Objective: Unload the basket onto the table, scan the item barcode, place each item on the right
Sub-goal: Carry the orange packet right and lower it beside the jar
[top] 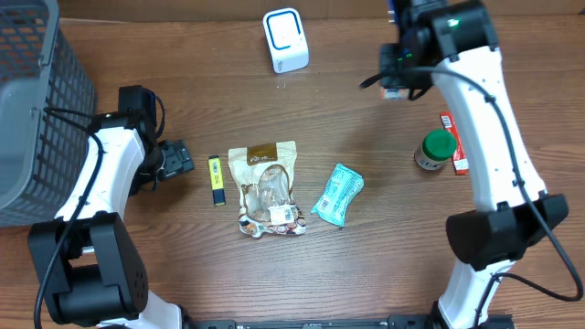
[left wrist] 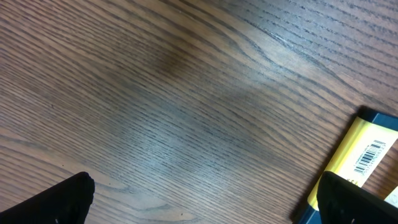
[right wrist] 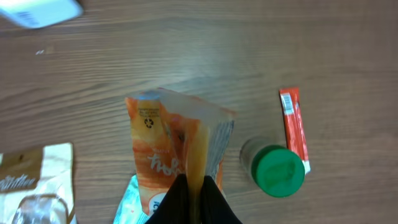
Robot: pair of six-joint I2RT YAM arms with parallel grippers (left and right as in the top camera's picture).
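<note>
Overhead, the right hand (top: 398, 80) is seen toward the far side of the surface (top: 347, 119), to the right of the white scanner (top: 285, 39). Only a sliver of orange shows beneath the hand. What is held is made plain in the right wrist view: an orange pouch (right wrist: 165, 146) is pinched at its near edge between the two dark fingers (right wrist: 171, 205), which are clamped tight on it. The pouch is held above the surface, clear of the other things. Its printing is partly covered by a fold and cut off at the bottom, and no barcode can be made out on the side shown. In that view the scanner is caught only as a blurred white corner at the top left.

A green-lidded jar (right wrist: 280, 169) and a red stick packet (right wrist: 292, 124) are seen just beside each other. A brown-and-white bag (top: 267, 190) and a teal packet (top: 337, 194) lie near the middle.

The left hand (top: 183, 161) is held low beside a yellow item (top: 216, 179), with its jaws spread wide. In the left wrist view only the fingertips (left wrist: 62, 199) are shown, at the bottom corners, with bare wood between them. The yellow item is cut off at the right edge, though a barcode is visible on it. A grey basket (top: 37, 100) is cut off at the left edge.
</note>
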